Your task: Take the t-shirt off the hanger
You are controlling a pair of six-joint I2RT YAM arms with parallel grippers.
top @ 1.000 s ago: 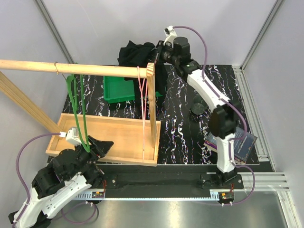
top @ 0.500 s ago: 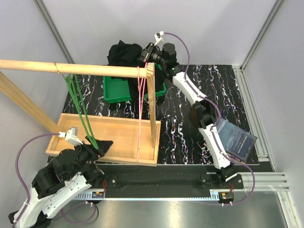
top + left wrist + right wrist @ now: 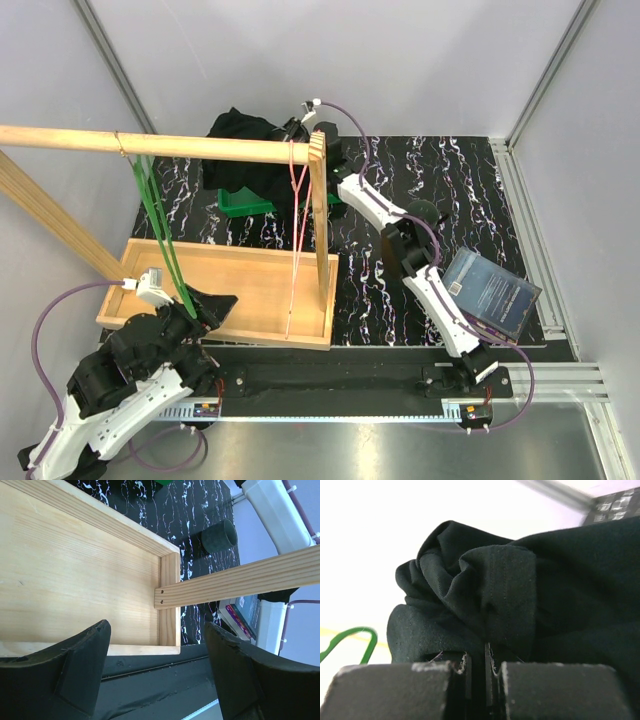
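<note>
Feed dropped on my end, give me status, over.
Left gripper open, by wooden tray. Right gripper shut on black t-shirt, bunched above green bin. Green hanger, pink hanger bare on rod.

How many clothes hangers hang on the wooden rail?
2. A green hanger hangs near the left part of the wooden rail; a pink hanger hangs near its right end, beside the upright post. The black t-shirt could hide another.

Wooden rail [image 3: 150, 145] runs overhead on the left, and its post [image 3: 320, 215] stands at the right end of the tray [image 3: 220, 250], barring a straight sweep. 2 obstacles dangle under it: green hanger [image 3: 160, 225] by the left gripper [image 3: 212, 305], pink hanger [image 3: 296, 230] beside the post. The t-shirt [image 3: 240, 150] is bunched behind the rail. Right of the post, open tabletop [image 3: 365, 290] up to black cup [image 3: 425, 212] and book [image 3: 490, 295].
</note>
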